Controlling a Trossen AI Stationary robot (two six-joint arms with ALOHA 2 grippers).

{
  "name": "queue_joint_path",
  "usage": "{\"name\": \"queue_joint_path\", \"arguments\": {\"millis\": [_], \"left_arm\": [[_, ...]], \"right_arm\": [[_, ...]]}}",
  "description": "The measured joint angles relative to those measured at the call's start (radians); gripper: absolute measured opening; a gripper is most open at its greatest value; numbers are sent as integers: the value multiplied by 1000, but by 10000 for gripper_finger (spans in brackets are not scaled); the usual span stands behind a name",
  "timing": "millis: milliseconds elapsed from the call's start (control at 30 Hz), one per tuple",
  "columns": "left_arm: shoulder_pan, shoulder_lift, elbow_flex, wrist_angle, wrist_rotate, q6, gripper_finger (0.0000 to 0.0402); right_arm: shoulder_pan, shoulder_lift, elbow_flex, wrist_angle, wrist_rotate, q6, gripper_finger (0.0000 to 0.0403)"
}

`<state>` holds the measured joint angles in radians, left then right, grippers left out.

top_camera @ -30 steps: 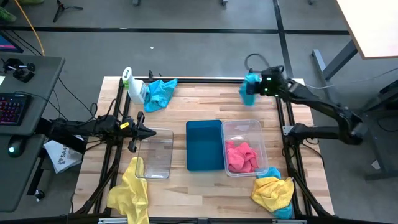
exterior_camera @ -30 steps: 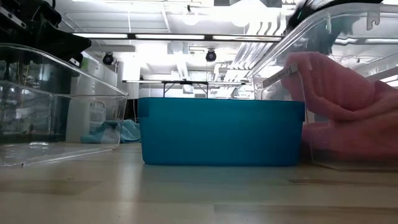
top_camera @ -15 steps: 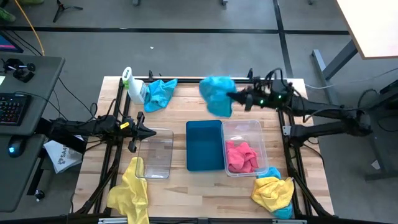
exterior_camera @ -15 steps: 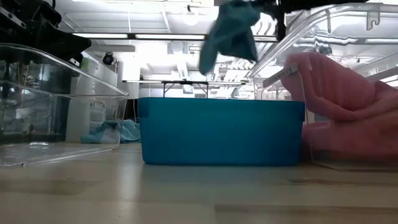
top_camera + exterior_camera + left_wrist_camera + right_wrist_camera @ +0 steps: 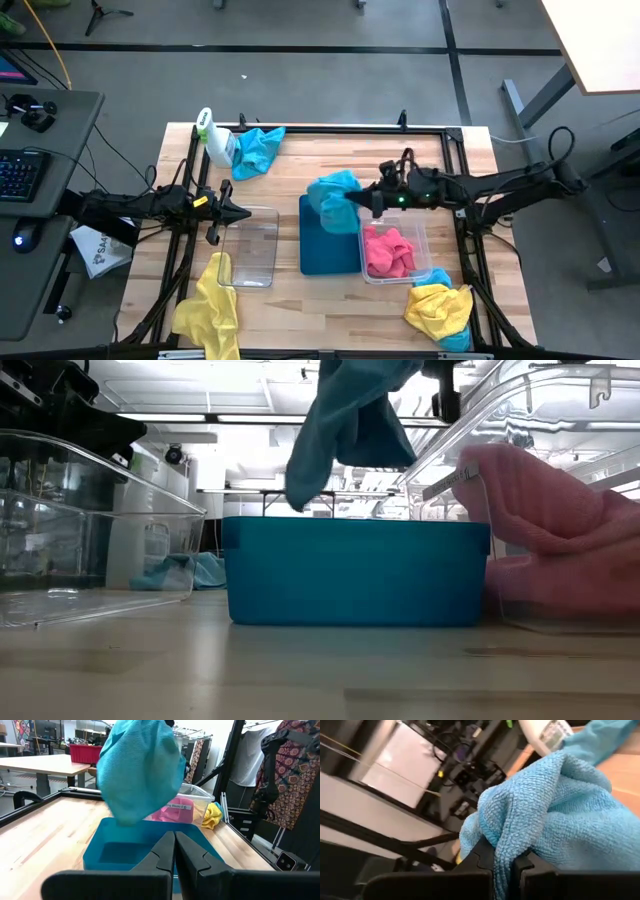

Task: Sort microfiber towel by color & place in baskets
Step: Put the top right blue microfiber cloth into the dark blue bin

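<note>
I see my right gripper (image 5: 362,198) clamped on a cyan towel (image 5: 333,196), which hangs long axis downward above the teal basket's (image 5: 328,240) far end. My left gripper (image 5: 240,213), jaws together, waits left of that basket.

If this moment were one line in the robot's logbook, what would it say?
right gripper: shut on blue towel | above teal basket | left gripper: shut, waiting by clear basket
</note>
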<state>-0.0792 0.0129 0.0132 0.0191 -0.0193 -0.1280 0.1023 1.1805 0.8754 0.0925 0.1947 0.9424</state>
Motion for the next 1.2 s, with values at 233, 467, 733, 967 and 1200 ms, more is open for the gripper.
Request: {"name": "queue_joint_path", "arguments": {"millis": [233,467,733,967,1200], "left_arm": [[0,0,0,0,0,0,1],[0,0,0,0,0,0,1],[0,0,0,0,0,0,1],[0,0,0,0,0,0,1],[0,0,0,0,0,0,1]], "right_arm": [[30,179,409,-618,50,-97,0],[30,386,734,-832,-64,-352,0],[30,569,902,-1132,-152,-537,0],[31,601,904,-1175,-151,-596,0],[33,563,904,-1282,-140,-633,0]]}}
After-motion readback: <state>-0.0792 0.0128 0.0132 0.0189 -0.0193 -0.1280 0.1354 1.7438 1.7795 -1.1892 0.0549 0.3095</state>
